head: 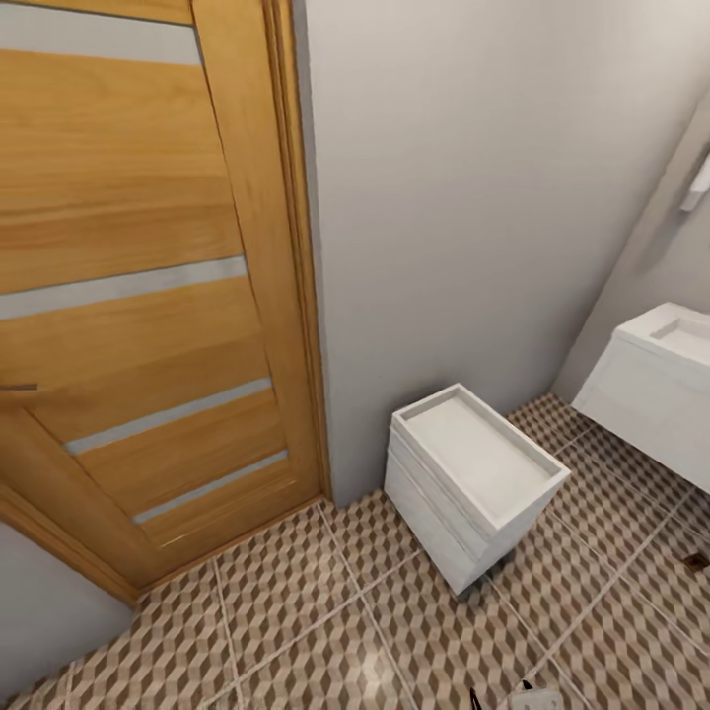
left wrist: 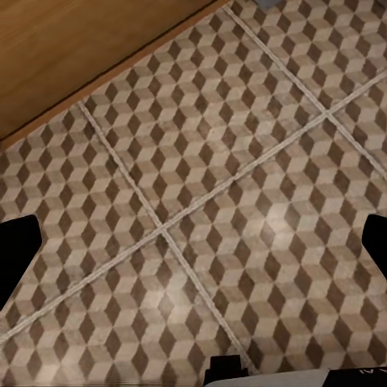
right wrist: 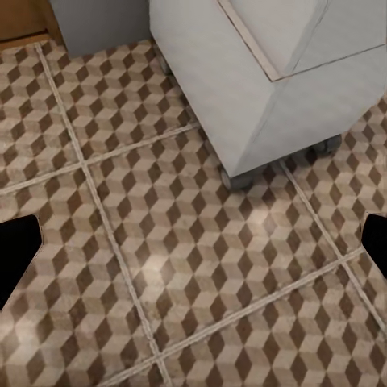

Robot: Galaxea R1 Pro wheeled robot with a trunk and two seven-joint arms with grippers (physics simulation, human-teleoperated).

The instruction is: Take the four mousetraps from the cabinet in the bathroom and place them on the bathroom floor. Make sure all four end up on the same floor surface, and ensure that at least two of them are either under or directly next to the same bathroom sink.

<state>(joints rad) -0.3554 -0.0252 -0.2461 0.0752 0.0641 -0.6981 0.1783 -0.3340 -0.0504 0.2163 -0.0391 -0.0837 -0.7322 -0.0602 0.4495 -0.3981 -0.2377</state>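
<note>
The bathroom floor (head: 296, 631) wore brown-beige cube tiles; the white sink (head: 663, 380) sat at three o'clock, long axis running toward four o'clock. Both grippers' jaws stood wide.

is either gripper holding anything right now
Nothing is held: the left gripper and right gripper are both open over bare floor tiles.

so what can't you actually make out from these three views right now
- Sink, head view: cut off by the right edge; faucet not visible.
- Small dark thing on the bathroom floor at the head view's right edge: too small and cropped to identify.
- Left gripper and right gripper, wrist views: only dark fingertip corners at the edges, wide apart.
</note>
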